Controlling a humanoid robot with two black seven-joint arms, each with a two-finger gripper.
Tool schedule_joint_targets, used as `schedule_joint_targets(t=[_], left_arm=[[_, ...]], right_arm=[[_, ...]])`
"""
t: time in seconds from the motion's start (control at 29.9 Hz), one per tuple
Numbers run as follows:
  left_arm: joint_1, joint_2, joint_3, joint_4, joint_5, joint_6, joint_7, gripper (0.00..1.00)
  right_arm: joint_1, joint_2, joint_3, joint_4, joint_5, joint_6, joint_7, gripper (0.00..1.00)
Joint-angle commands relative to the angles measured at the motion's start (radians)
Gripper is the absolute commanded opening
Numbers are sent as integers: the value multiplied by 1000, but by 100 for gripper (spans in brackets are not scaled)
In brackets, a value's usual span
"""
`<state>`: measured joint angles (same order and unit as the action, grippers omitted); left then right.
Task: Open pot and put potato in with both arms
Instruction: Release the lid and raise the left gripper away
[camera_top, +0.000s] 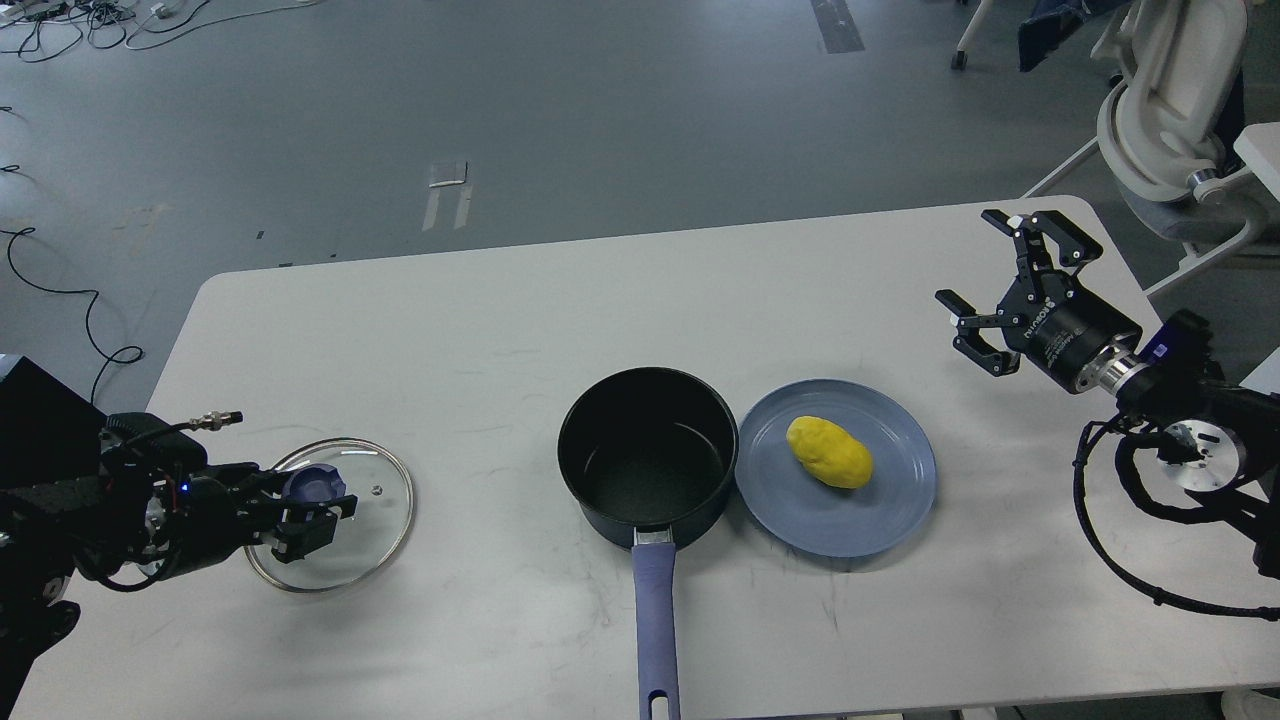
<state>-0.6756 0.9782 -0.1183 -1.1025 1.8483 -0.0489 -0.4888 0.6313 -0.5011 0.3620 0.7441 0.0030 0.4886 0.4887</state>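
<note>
The dark navy pot (648, 460) stands uncovered at the table's middle, black inside and empty, with its blue-purple handle (655, 620) pointing toward me. Its glass lid (365, 530) lies flat on the table at the left, blue knob (312, 484) up. My left gripper (320, 525) is low over the lid, its fingers around the knob. The yellow potato (829, 452) lies on a blue-grey plate (890, 520) touching the pot's right side. My right gripper (975, 260) is open and empty, raised above the table's right end, well right of the plate.
The white table (500, 330) has rounded corners. Its far edge is near the right gripper. A white chair (1170, 120) stands beyond the right corner. Cables (1140, 560) hang from my right arm over the table's right end.
</note>
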Motion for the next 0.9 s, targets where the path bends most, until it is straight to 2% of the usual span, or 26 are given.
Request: schedule_joint_targets(t=[0.0, 0.03, 0.1, 0.13, 0.23, 0.37, 0.5, 0.57, 0.7, 0.8, 0.87], left_arm=[[2, -12, -3, 9, 0, 0, 0, 62], [2, -13, -1, 9, 0, 0, 0, 68], [2, -13, -1, 9, -1, 0, 0, 71], [2, -13, -1, 9, -1, 0, 0, 76], [1, -15, -9, 6, -30, -2, 0, 98], [-24, -10, -11, 4, -130, -5, 0, 98], [-148, -1, -7, -8, -315, -28, 0, 98], [-212, 2, -9, -8, -441, -72, 0, 98], [-321, 11, -27, -34, -827, -273, 0, 98], [-351, 8, -70, -43, -1106, -386, 0, 98], [-354, -1, -107, -39, -1305, -431, 0, 98]], right_arm=[[-1, -4, 0, 1, 0, 0, 0, 97], [-1, -5, 0, 1, 0, 0, 0, 97], [-1, -10, 0, 1, 0, 0, 0, 97], [-1, -10, 0, 3, 0, 0, 0, 97], [-1, -19, 0, 6, -8, 0, 0, 97], [2, -49, 0, 14, -21, 0, 0, 97], [63, -122, -8, 23, -86, 0, 0, 97], [111, -155, -32, 37, -179, 0, 0, 98], [261, -246, -81, 98, -413, 0, 0, 99], [364, -270, -122, 138, -565, 0, 0, 99], [437, -270, -170, 162, -685, 0, 0, 99]])
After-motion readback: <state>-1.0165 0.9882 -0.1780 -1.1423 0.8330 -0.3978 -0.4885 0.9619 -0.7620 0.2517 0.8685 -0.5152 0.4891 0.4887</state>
